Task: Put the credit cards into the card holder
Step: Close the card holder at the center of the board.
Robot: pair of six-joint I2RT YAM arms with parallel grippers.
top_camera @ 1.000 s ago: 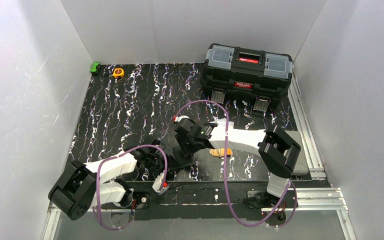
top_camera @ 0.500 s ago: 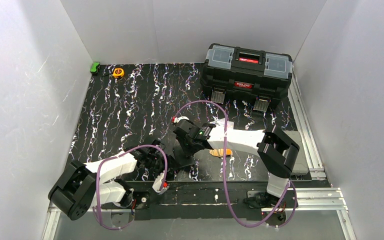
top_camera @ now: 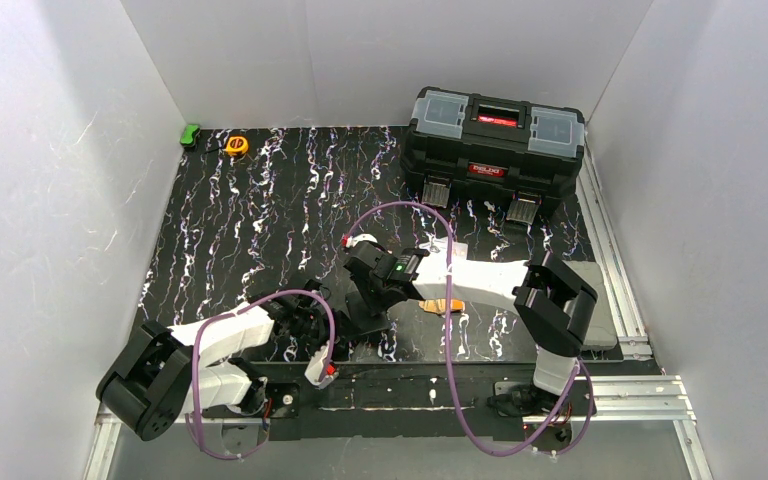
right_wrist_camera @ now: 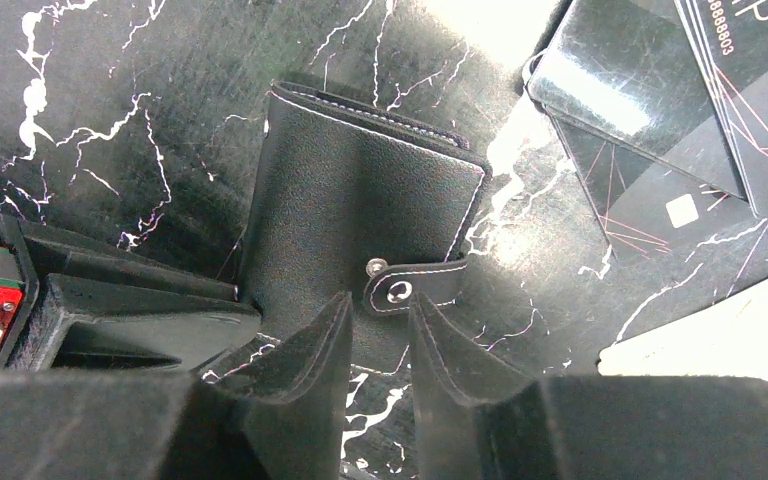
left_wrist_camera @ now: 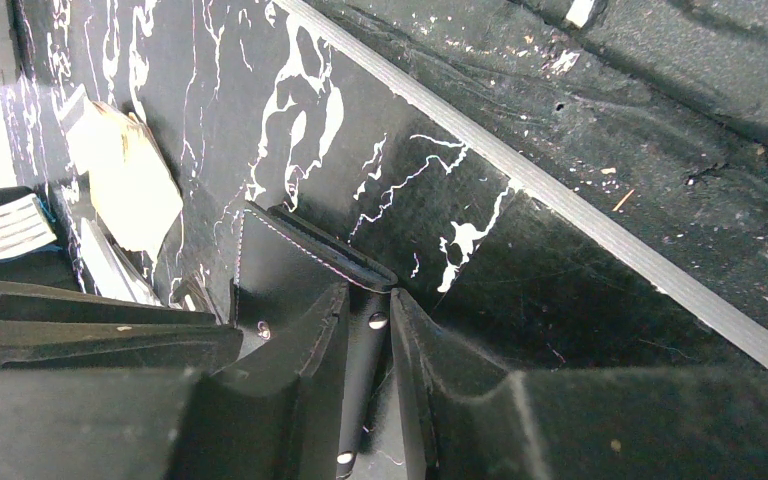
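Note:
The card holder [right_wrist_camera: 360,210] is a closed black wallet lying flat on the marbled mat, its clasp tab [right_wrist_camera: 415,284] pointing toward my right gripper. My right gripper [right_wrist_camera: 380,302] hovers just over that tab, jaws a little open with mat showing between them. My left gripper [left_wrist_camera: 370,292] is shut on the card holder [left_wrist_camera: 285,262] at its edge, a studded black strip pinched between the fingers. Dark printed credit cards [right_wrist_camera: 650,110] lie fanned to the holder's right. In the top view an orange card [top_camera: 442,304] lies beside the right gripper [top_camera: 370,305], which covers most of the holder.
A large black toolbox [top_camera: 495,145] stands at the back right. A yellow tape measure [top_camera: 236,145] and a green object [top_camera: 191,134] sit at the back left. Purple cables loop over both arms. White walls enclose the mat, and metal rails [top_camera: 610,260] run along its right side.
The right arm has edged slightly left and nearer over the card holder. The left arm and the holder have stayed put.

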